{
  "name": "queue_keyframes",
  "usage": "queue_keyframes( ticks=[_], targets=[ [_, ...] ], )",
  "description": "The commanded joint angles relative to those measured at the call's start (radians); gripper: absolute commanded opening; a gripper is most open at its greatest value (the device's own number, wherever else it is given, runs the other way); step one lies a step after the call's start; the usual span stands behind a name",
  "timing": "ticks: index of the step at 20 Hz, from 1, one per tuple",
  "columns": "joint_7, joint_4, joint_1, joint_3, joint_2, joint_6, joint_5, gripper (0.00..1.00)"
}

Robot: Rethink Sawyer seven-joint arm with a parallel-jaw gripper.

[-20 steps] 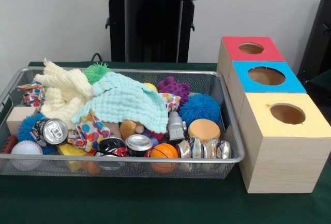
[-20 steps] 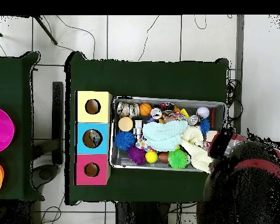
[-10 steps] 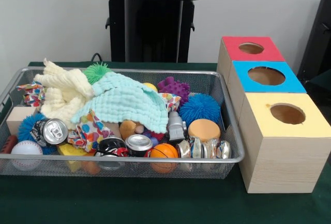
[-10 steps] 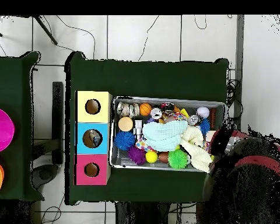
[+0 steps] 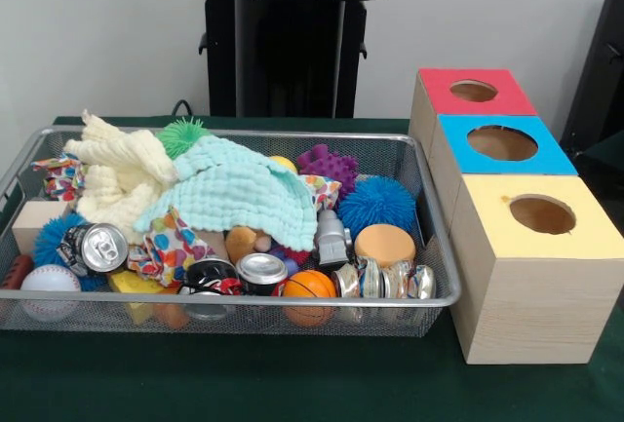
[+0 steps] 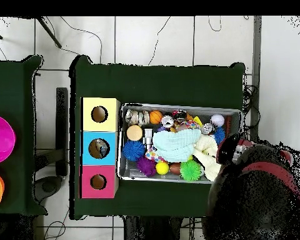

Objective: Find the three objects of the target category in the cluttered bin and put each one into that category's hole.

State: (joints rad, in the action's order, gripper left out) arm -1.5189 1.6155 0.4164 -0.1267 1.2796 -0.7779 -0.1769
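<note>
Bin: a wire mesh basket (image 5: pixel 244 300) stands on the dark green table (image 5: pixel 292 383), packed with clutter.
Cloths: a mint cloth (image 5: pixel 234 193) lies across the middle of the heap; a cream cloth (image 5: pixel 117 173) sits at its 9 o'clock, and a patterned cloth (image 5: pixel 171 242) pokes out at its 7 o'clock.
Cans: one can (image 5: pixel 96 247) lies tilted at the bin's 8 o'clock; two more cans (image 5: pixel 261 268) stand near the front rim, and a crushed can (image 5: pixel 385 281) lies at 5 o'clock.
Balls: a baseball (image 5: pixel 49 286) rests in the 8 o'clock corner, an orange ball (image 5: pixel 310 290) against the front rim, a blue spiky ball (image 5: pixel 378 203) at 3 o'clock, a purple spiky ball (image 5: pixel 327 164) at 1 o'clock, a green spiky ball (image 5: pixel 182 134) at 11 o'clock.
Boxes: three wooden boxes stand in a row just beside the bin at its 3 o'clock, each with one round hole: red box (image 5: pixel 473 93), blue box (image 5: pixel 502 144), yellow box (image 5: pixel 541 217).
Arm: in the overhead view the robot arm (image 6: pixel 259 187) looms at the bin's 9 o'clock end, its gripper (image 6: pixel 230 150) above the corner by the cream cloth.
Gripper state: cannot tell whether the fingers are spread or pressed together.
</note>
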Motion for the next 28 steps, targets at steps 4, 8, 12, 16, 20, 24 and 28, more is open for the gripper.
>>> queue_keyframes(
  ticks=[4, 8, 12, 16, 20, 24, 28],
  targets=[
    [0.197, 0.232, 0.048, 0.090, -0.025, 0.094, -0.082, 1.00],
    [0.207, 0.245, 0.078, 0.113, -0.034, 0.114, -0.076, 1.00],
    [0.202, 0.261, 0.098, 0.137, -0.038, 0.135, -0.074, 1.00],
    [0.202, 0.276, 0.120, 0.164, -0.041, 0.161, -0.083, 1.00],
    [0.177, 0.294, 0.137, 0.180, -0.051, 0.197, -0.091, 1.00],
    [0.196, 0.285, 0.155, 0.203, -0.049, 0.166, -0.081, 1.00],
    [0.185, 0.281, 0.163, 0.214, -0.044, 0.125, -0.078, 1.00]
  ],
)
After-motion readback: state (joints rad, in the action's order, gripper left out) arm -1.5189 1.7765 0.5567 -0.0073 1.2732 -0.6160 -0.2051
